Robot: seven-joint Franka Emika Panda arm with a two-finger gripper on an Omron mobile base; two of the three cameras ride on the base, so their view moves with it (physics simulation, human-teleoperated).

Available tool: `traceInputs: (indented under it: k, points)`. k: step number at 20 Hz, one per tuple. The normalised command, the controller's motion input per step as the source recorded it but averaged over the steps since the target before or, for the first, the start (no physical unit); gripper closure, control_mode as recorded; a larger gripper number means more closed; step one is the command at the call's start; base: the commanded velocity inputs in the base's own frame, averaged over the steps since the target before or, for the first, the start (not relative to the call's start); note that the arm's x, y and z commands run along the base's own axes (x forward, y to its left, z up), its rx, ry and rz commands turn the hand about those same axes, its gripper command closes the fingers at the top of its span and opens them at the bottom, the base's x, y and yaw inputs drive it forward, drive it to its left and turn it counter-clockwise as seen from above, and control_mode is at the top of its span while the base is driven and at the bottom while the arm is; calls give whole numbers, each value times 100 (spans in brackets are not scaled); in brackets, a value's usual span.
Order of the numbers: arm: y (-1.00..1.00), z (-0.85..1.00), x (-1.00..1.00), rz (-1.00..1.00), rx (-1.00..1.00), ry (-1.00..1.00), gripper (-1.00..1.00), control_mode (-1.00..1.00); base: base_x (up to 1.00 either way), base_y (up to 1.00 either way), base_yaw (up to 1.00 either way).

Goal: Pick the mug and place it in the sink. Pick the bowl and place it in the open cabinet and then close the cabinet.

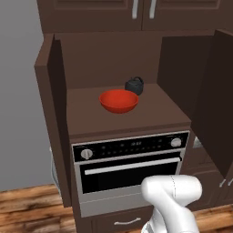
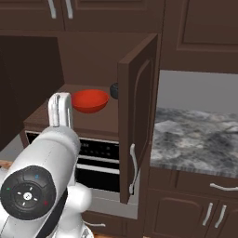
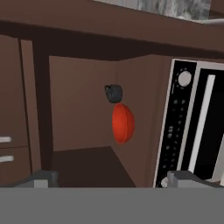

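Two fingers (image 3: pixel 43 177) spread, grasping nothing — beyond, one red bowl (image 1: pixel 119 100) and one dark kettle (image 1: pixel 134 85) in the cabinet (image 1: pixel 91 113).

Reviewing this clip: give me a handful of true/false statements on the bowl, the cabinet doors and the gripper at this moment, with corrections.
1. The red bowl sits inside the cabinet. True.
2. Both cabinet doors are shut. False: both stand open.
3. The gripper is shut on the bowl. False: it is open and holds nothing; the bowl lies ahead of it.
4. A small dark kettle-like object sits behind the bowl. True.
5. An oven is built in below the cabinet. True.
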Motion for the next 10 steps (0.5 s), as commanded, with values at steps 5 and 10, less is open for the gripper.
traceInputs:
  k: [5, 10]
  points:
    - [-31, 0, 0, 0, 0, -3, -100, -100, 0, 0, 0]
    - [-31, 0, 1, 0, 0, 0, -100, -100, 0, 0, 0]
